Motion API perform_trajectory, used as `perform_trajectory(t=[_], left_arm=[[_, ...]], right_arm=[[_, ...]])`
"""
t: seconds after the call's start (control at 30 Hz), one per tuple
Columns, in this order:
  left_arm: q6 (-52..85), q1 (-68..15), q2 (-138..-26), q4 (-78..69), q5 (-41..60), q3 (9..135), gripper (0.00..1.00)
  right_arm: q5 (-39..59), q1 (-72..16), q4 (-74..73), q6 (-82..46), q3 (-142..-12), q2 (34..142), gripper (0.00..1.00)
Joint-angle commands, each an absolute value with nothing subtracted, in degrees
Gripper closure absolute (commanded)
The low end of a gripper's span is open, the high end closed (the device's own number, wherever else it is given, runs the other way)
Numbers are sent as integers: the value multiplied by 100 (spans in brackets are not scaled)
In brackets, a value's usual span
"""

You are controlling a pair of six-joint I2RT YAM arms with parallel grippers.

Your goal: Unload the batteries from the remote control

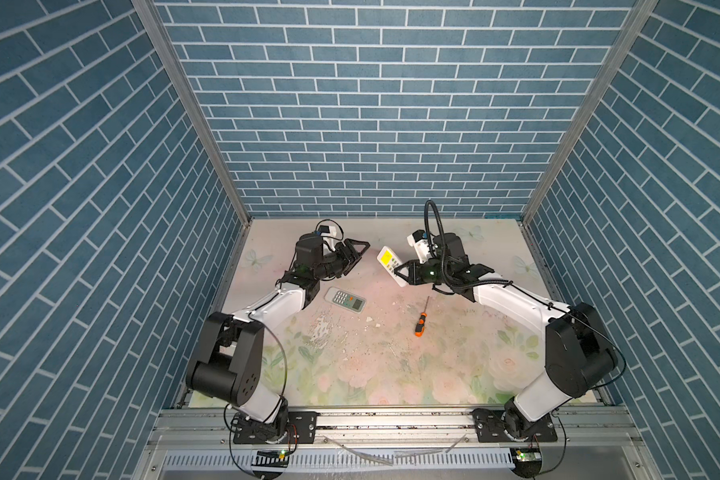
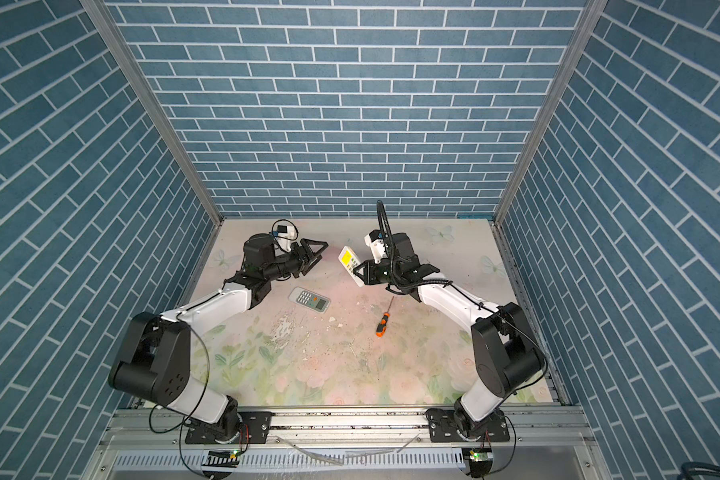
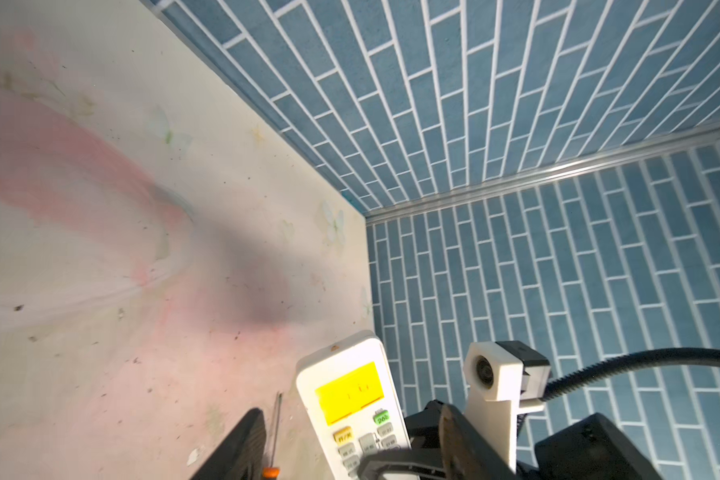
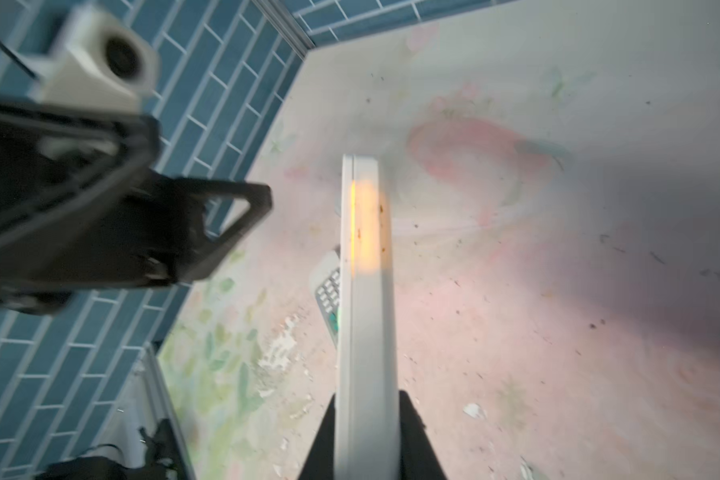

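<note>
- The right gripper is pinching the held remote by its lower end and holding it clear of the table, over the far half and a little right of the middle.
- The held remote is tilting with its yellow display and buttons facing up and towards the left gripper. The right wrist view is showing it only edge-on.
- The left gripper is hanging over the far-left part of the table with its jaws spread and nothing between them, apart from the held remote.
- The second remote is lying button side up on the table, a little left of the middle and below the left gripper. The screwdriver is lying untouched near the middle, slightly right.
- The batteries are not showing in any view. They are most likely sitting inside the remotes, behind covers on the backs that the cameras are not catching.
- The step in hand looks like presenting the held remote for the left gripper to work on, so the unloading itself is hardly begun.
- Next, the back needs to face the left gripper, since only the button face is pointing that way. Then the cover needs sliding off while the right gripper is bracing the body firmly.
</note>
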State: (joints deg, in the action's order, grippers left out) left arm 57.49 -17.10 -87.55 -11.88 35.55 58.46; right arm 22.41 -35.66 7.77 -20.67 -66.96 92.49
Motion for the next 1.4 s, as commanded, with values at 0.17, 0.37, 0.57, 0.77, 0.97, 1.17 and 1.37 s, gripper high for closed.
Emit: perform_trajectory(t=[0.17,0.37,0.57,0.77,0.97,1.17,1.37], left_arm=[[4452,-1686,-8852,3094,3882,7340,17],[4820,-1737,-9195,3198,4297,7337,18],[5216,-1757,-9247,3021,4425,7256,11],[5461,-1758,-9145,2746,4334,7122,10],[5546,-1758,-9284,2737,4291,7048,22],[5637,-1767,-9524,2756,4249,7184,32],[5714,-1764,-9630,2720,4228,7349,35]], right_arm=[[240,-4335,2369,206,-7443,8910,100],[-751,-4864,2459,784,-7696,9070,100],[-1241,-5202,2429,1148,-7878,9368,100],[-1352,-5359,2393,1215,-8006,9584,100],[-1352,-5466,2311,1284,-8153,9649,100],[-1473,-5606,2314,1469,-8418,9833,100],[-1523,-5712,2268,1519,-8569,9958,100]])
